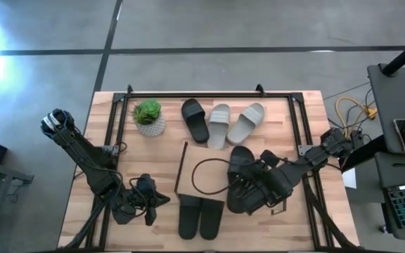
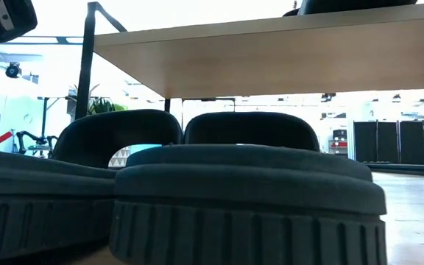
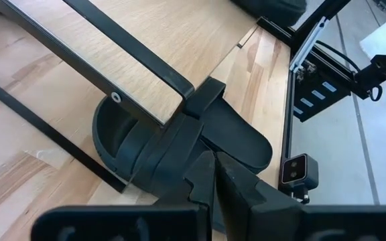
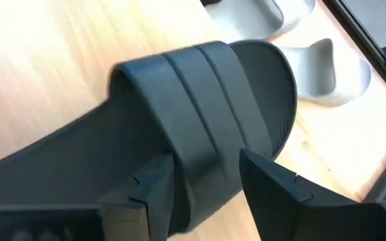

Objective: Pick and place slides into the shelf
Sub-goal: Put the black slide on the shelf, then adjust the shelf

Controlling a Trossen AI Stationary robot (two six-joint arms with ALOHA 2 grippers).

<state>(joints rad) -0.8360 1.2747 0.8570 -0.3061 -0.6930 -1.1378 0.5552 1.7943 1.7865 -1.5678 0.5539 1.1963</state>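
The shelf (image 1: 202,165) stands mid-table, and two black slides (image 1: 200,218) lie side by side under its near end, sticking out toward the near edge; they fill the low view (image 2: 249,199) below the plank (image 2: 271,59). My left gripper (image 1: 162,200) is shut, with its tips (image 3: 212,161) near the left one of these slides (image 3: 233,134). My right gripper (image 1: 248,188) is part open at another black slide (image 1: 241,169) just right of the shelf. One black slide (image 1: 194,119) and two light grey slides (image 1: 219,125) (image 1: 247,123) lie at the far side. My left gripper's shut fingertips are just left of the slide beside the shelf's black side frame (image 3: 139,47), not touching it. My right gripper has its two fingers apart at the black slide's broad strap (image 4: 203,154), at one side of the strap. The fingers lie across the strap. Whether the sole is clear of the table I cannot tell.
A small potted plant (image 1: 148,118) stands at the far left of the table. A thin black cable (image 1: 199,169) loops over the shelf top. Black rails (image 1: 209,93) run along the table's edges. Bare wood lies left of the shelf.
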